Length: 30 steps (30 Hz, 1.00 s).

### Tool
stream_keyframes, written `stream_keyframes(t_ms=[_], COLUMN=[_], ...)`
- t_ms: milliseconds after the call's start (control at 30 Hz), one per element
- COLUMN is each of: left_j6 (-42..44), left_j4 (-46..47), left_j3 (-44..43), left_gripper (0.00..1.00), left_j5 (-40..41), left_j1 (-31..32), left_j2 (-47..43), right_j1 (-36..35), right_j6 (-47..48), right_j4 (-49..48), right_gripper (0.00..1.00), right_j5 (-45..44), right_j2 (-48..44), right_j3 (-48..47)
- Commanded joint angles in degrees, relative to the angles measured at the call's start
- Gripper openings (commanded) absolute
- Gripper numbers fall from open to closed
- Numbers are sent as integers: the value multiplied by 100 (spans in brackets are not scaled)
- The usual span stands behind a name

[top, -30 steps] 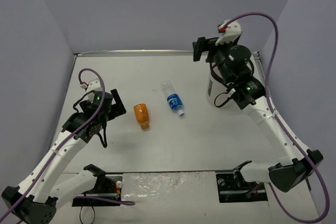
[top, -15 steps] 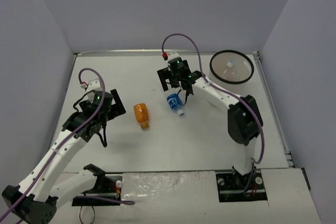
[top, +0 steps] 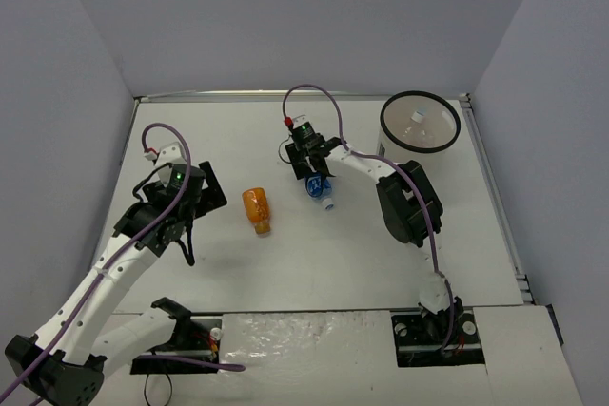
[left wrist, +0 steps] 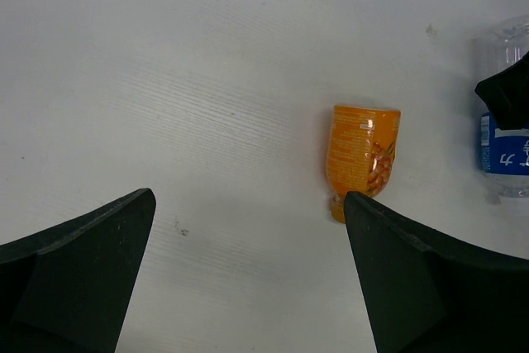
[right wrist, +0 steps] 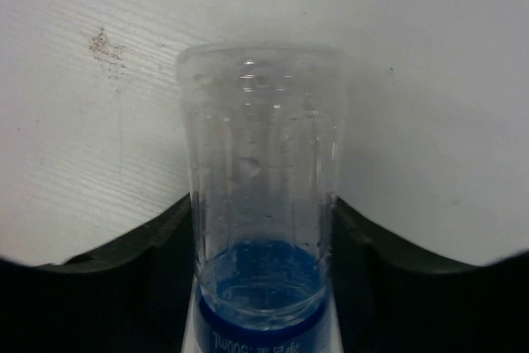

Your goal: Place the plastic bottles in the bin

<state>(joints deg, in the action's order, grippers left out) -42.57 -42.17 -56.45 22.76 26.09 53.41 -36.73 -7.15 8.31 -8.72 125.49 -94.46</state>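
Right pincer (right wrist: 263, 212) clamped on the blue-labelled bottle (right wrist: 260, 155), gripping its clear body; the bottle lies on the worktop (top: 333, 254), not yet lifted; left pincer (left wrist: 248, 204) wide apart, hovering near the orange bottle (left wrist: 364, 155), touching nothing; the bin (top: 458, 125) stands far right, something pale inside, too small to name; by my reckoning, two bottles remain outside.

Blue-label bottle (right wrist: 260, 204) cut off at lower edge; bin (top: 420, 149) contents unclear.
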Motion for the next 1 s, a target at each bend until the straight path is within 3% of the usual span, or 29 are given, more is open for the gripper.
stream_keyframes(t_ms=[0, 233, 367, 433, 600, 733, 967], left_j6=[-30, -50, -50, -50, -41, -39, -15], left_j4=[23, 34, 20, 33, 88, 119, 130], left_j3=[-128, -103, -112, -112, -133, -154, -165], left_gripper=[97, 97, 97, 97, 97, 97, 97], left_j5=[165, 163, 149, 124, 53, 47, 53], left_j1=[-51, -53, -60, -68, -79, -88, -99], left_j2=[-78, -162, -169, -173, -209, -236, -252], right_j1=[8, 31, 234, 474, 1822, 2530, 2855], right_j6=[-153, 161, 506, 642, 679, 922, 741], right_j4=[-233, -439, -1105, -1779, -3523, -4385, -5273], right_gripper=[38, 35, 33, 33, 34, 36, 37], right_j5=[-382, -426, -966, -1130, -1064, -1067, -991], right_j2=[-630, -2086, -3383, -3855, -4802, -4965, -4574], right_j3=[-243, -290, -161, 53, 932, 1391, 2001])
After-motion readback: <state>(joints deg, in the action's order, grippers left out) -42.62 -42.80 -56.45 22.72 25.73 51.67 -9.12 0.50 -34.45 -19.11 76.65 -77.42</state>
